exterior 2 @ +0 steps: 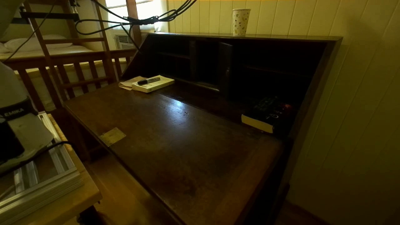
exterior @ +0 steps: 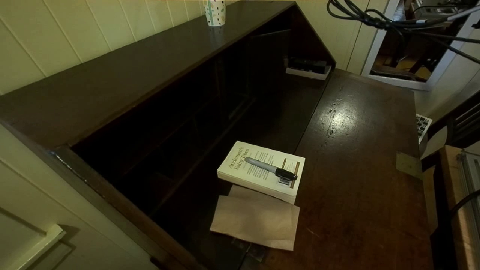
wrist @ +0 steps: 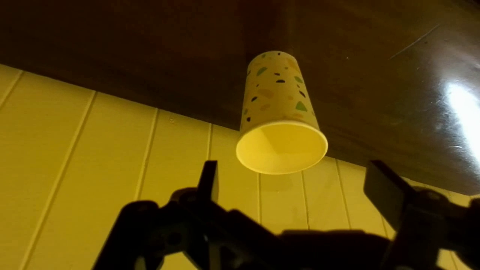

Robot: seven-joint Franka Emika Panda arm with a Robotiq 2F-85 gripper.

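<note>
Tool (wrist: 294, 183) — jaws apart, detail lost in shadow, cropped below, speckled cup (wrist: 279, 97) nearby

I'm working in dim, yellowish light: in an exterior view a washed-out white window (exterior 2: 150, 9) glows beyond the dark brown wooden slant-front desk (exterior 2: 193, 95), whose lowered leaf (exterior 2: 187, 150) shows a pale glare spot (exterior 2: 178, 106) in both exterior views while the dark wooden shelves (exterior 2: 175, 55) inside the desk sink to near black. On my wrist view the cream grooved-plank wall (wrist: 105, 157) behind the desk takes a heavy yellow cast, a white reflection (wrist: 465, 112) burns on the desk's surface, and the black two-fingered gripper (wrist: 292, 176) reads as a soft-edged silhouette, its detail lost.
</note>
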